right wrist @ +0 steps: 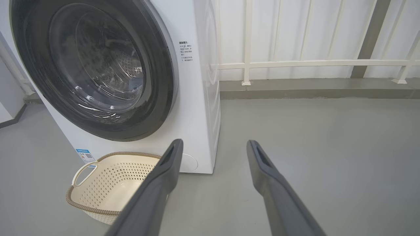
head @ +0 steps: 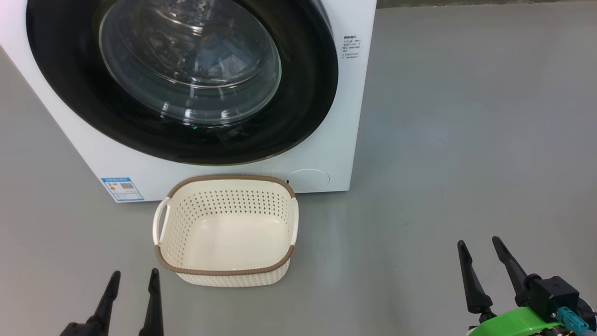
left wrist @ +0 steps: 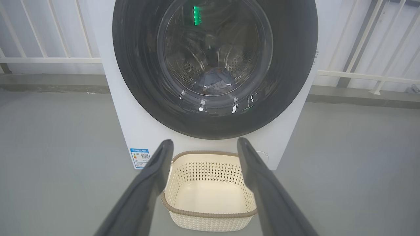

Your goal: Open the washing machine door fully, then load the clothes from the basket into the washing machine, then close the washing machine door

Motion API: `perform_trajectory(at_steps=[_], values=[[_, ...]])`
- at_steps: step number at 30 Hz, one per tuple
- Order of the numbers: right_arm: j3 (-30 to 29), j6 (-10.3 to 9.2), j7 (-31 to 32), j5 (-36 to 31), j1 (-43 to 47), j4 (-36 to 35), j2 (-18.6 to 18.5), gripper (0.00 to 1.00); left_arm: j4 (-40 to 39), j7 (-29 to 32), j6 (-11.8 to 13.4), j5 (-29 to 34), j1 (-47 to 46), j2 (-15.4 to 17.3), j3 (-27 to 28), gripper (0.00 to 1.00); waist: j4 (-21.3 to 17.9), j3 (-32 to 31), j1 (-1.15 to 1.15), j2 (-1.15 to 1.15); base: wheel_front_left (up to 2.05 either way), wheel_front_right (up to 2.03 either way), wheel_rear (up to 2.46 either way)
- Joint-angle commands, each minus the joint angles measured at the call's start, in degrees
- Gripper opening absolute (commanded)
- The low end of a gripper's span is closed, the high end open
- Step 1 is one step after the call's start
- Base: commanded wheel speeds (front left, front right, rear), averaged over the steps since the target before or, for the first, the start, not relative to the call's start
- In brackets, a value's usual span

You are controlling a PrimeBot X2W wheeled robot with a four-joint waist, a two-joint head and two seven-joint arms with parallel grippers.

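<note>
Sitting flush against the white washing machine (head: 326, 140), the washing machine door (head: 70, 107) is shut, w/ a bluish bit of the clothes (head: 228, 58) dimly visible thru its glass window (too murky to tell more). Just in front, on the grey floor (head: 443, 140), the basket (head: 224, 271) stands upright, bare bottom showing, near the blue label (head: 122, 188). Left gripper (head: 134, 272) hovers just short of the basket, fingers spread, nothing between them; right gripper (head: 479, 241) is well off to the basket's right, also spread & gripping nothing
</note>
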Motion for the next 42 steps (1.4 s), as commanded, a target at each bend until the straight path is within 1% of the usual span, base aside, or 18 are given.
perform_trajectory(at_steps=[1, 10, 26, 31, 32, 33, 36, 39, 42], values=[[0.99, -0.34, -0.13, -0.63, -0.54, -1.63, -0.16, 1.0, -1.78, -0.36, 0.44, 0.81, -0.44, 0.73, 2.0, 1.0, 0.08, -0.07, 0.0, 0.0, 0.0, 0.0, 0.0], [-0.56, -0.34, -0.13, -1.16, -0.24, -1.54, 0.04, 1.0, -2.84, -0.36, 0.93, 1.36, 0.43, 0.73, 2.4, 1.0, 0.19, -0.6, 0.0, 0.0, 0.0, 0.0, 0.0], [-0.76, -0.34, -0.13, -0.41, -0.05, -1.2, 0.06, 1.0, -3.28, -0.36, 0.78, 1.49, 0.24, 0.73, 3.07, 1.0, 0.1, -0.31, 0.0, 0.0, 0.0, 0.0, 0.0], [-0.76, -0.34, -0.13, -0.15, -0.12, -1.24, 0.07, 1.0, -2.81, -0.36, 0.39, 1.19, 0.2, 0.73, 2.99, 1.0, 0.31, -0.24, 0.0, 0.0, 0.0, 0.0, 0.0], [-0.72, -0.34, -0.13, -0.13, -0.13, -1.24, 0.07, 0.0, -2.5, -0.36, 0.11, 1.01, 0.28, 0.73, 2.87, 0.0, 0.34, -0.17, 0.0, 0.0, 0.0, 0.0, 0.0], [-1.96, 0.01, 0.0, -0.29, 0.03, 0.27, 0.31, 0.0, -1.09, 0.02, 0.16, 1.0, 1.19, -0.01, 0.93, 0.0, 0.32, -0.2, 0.0, 0.0, 0.0, 0.0, 0.0], [-1.85, 0.02, 0.16, -0.33, 0.18, 2.91, 0.65, 0.0, 1.32, 0.03, 0.15, 1.04, 1.36, -0.85, 0.63, 0.0, 0.32, -0.21, 0.0, 0.0, 0.0, 0.0, 0.0], [-2.09, 0.01, 0.86, 1.63, -0.17, 3.15, 0.63, 0.0, 1.66, 0.63, 0.06, -0.91, 0.9, -0.81, 0.81, 0.0, 0.27, -0.25, 0.02, 0.0, 0.0, 0.0, 0.0], [-2.06, 0.0, 1.41, 3.71, -0.27, 3.15, 0.62, 0.0, 1.79, 1.14, -0.03, -2.91, 0.67, -0.77, 0.93, 0.0, 0.16, -0.41, 0.12, 0.0, 0.0, 0.0, 0.0]])
